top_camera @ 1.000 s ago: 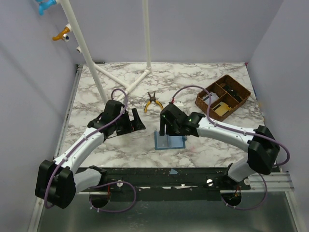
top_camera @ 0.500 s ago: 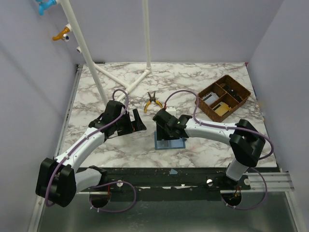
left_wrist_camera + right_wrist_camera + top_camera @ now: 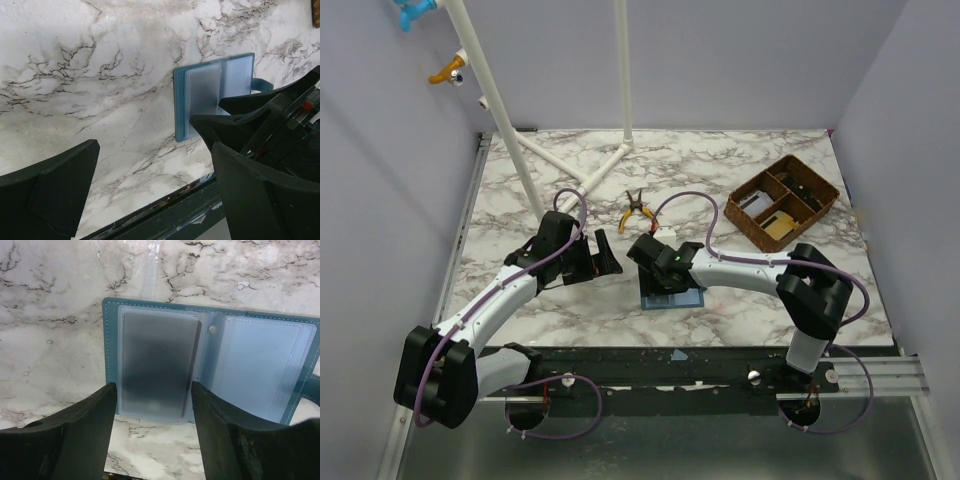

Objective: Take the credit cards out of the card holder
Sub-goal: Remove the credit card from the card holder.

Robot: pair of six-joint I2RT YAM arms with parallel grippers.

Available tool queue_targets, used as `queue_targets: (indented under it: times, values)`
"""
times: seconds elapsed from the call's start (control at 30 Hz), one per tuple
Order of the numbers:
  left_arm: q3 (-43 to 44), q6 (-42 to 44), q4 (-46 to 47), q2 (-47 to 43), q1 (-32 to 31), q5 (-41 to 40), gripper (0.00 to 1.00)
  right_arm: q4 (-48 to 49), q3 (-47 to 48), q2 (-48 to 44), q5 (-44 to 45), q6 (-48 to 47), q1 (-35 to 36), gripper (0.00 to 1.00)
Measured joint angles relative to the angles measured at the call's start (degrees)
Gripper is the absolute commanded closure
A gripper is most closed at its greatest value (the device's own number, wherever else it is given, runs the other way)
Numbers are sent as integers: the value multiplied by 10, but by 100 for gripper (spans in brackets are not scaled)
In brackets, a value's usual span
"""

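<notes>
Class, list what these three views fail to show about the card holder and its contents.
Top external: card holder mostly hidden under the right jaws.
Right wrist: cloudy sleeve blurs its contents; card count unknowable.
Left wrist: holder's near corner hidden behind the right jaws.
Right wrist: strap cut off by right edge.

One flat blue card holder [image 3: 686, 299] lying open with one dark card [image 3: 155, 365] showing through its frosted sleeve, one pair of yellow-handled pliers [image 3: 636, 209], one brown compartment tray [image 3: 750, 228] and two black two-finger grippers, the left gripper [image 3: 604, 252] and the right gripper [image 3: 154, 390], share one marble-patterned table [image 3: 740, 150].
</notes>
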Motion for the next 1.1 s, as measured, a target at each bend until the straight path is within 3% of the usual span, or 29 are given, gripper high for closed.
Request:
queue_targets:
  times: [0.33,0.43,0.63,0.83,0.93,1.1]
  values:
    - [0,0,4,2,0,2,1,7,-10,5,5,13,0,42]
    - [0,0,4,3,0,2,2,16,-15,5,5,18,0,48]
    - [0,0,9,5,0,3,1,31,-24,2,9,28,0,73]
    - [-8,-5,22,12,0,19,4,46,-40,-7,10,38,0,84]
    - [-12,-9,31,20,-1,32,17,59,-54,-16,11,41,0,89]
    - [-12,-24,52,46,-18,53,64,109,-102,-46,11,51,-3,93]
